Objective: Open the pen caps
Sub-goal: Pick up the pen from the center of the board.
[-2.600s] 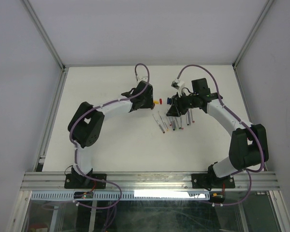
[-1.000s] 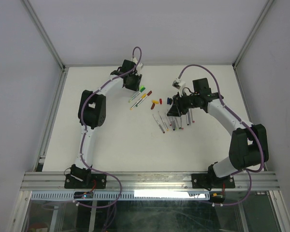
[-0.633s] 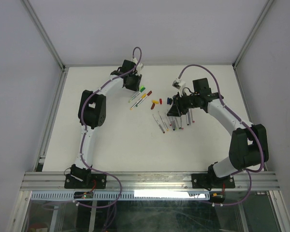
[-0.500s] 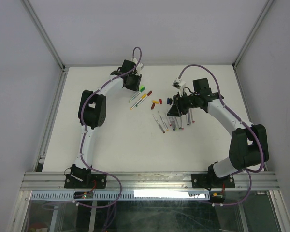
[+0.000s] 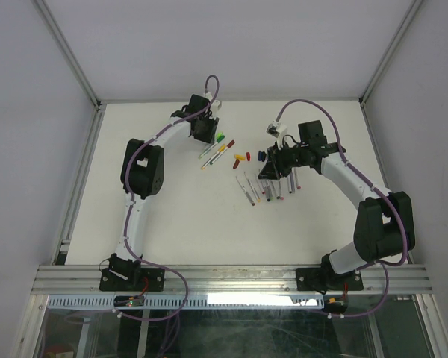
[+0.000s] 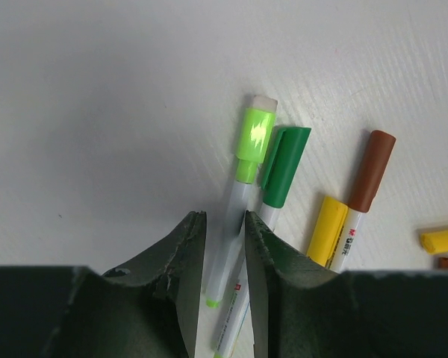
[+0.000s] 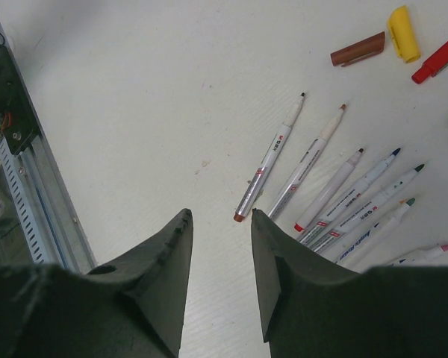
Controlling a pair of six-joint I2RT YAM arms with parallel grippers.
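My left gripper (image 6: 224, 218) is closing on a light-green pen (image 6: 237, 201); my right gripper (image 7: 220, 212) is spread, holding nothing.

Overhead, I only make out both arms reaching over the desk (image 5: 172, 216), capped pens (image 5: 216, 149) by the left, bare pens (image 5: 275, 192) under the right. The left wrist camera adds the closing grip: matte dark fingers (image 6: 190, 253) stand either side of the translucent barrel, still open, glossy cap on, beside a dark-green pen (image 6: 284, 168), a yellow pen (image 6: 327, 235) and a brown pen (image 6: 369, 175) on the white, faintly ribbed surface. The right wrist camera shows slim white barrels with coloured felt tips fanned together, and loose caps (image 7: 403, 33) lying apart from them.
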